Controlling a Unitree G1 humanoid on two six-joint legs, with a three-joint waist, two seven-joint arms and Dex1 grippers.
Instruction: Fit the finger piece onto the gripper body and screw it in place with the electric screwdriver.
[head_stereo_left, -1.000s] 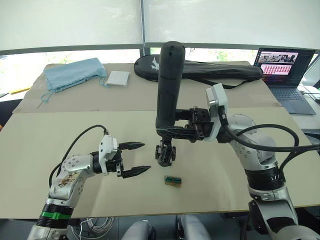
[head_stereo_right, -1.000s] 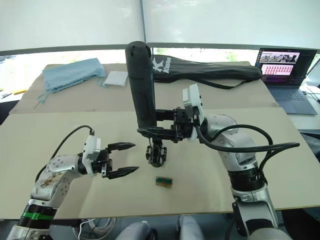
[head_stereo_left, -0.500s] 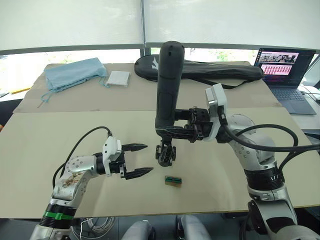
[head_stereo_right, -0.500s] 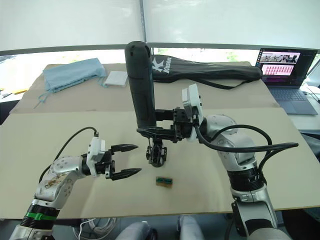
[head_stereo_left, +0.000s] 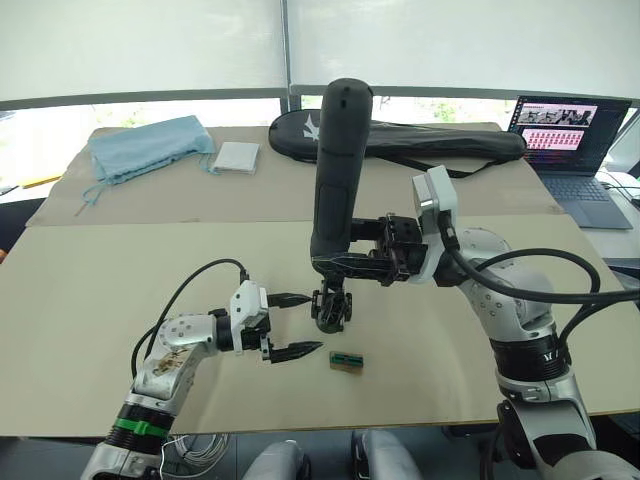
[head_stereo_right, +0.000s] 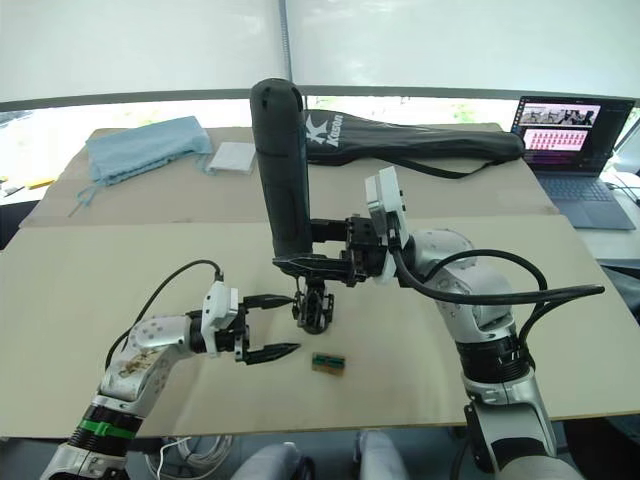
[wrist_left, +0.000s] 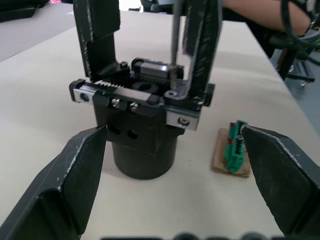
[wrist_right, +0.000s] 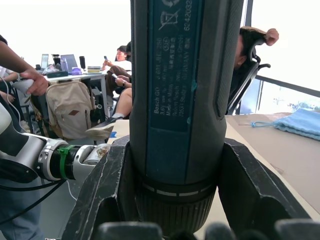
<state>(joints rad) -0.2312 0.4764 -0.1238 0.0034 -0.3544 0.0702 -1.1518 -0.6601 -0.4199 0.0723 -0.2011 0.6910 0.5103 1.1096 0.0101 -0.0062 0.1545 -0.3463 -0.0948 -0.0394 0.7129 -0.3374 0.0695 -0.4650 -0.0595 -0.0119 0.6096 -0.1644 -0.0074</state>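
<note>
Near the middle of the counter (head_stereo_left: 120, 260), the body (head_stereo_left: 331, 308) stood upright, and you had the right gripper (head_stereo_left: 352, 262) clamped around the screwdriver (head_stereo_left: 336, 170), holding it almost vertical with its thin bit coming down onto the top of the body. I judged that you were in the screwing step: in the left wrist view the bit (wrist_left: 173, 45) met a bracket on top of the body (wrist_left: 145, 120), between two upright black pieces. The left gripper (head_stereo_left: 295, 324) sat just left of the body with its fingers spread wide, holding nothing, both fingertips stopping short of the body's base and not touching it.

Your next move, as I saw it, called for moving those fingers around the base and closing them to steady it, then keeping the bit straight on the screw while driving.

Which of the upright pieces was the finger piece, I could not tell. The screw head itself was too small to make out, so whether the bit sat in it was unclear. A small green box (head_stereo_left: 345, 361) lay just to the near right of the body, apart from it.
</note>
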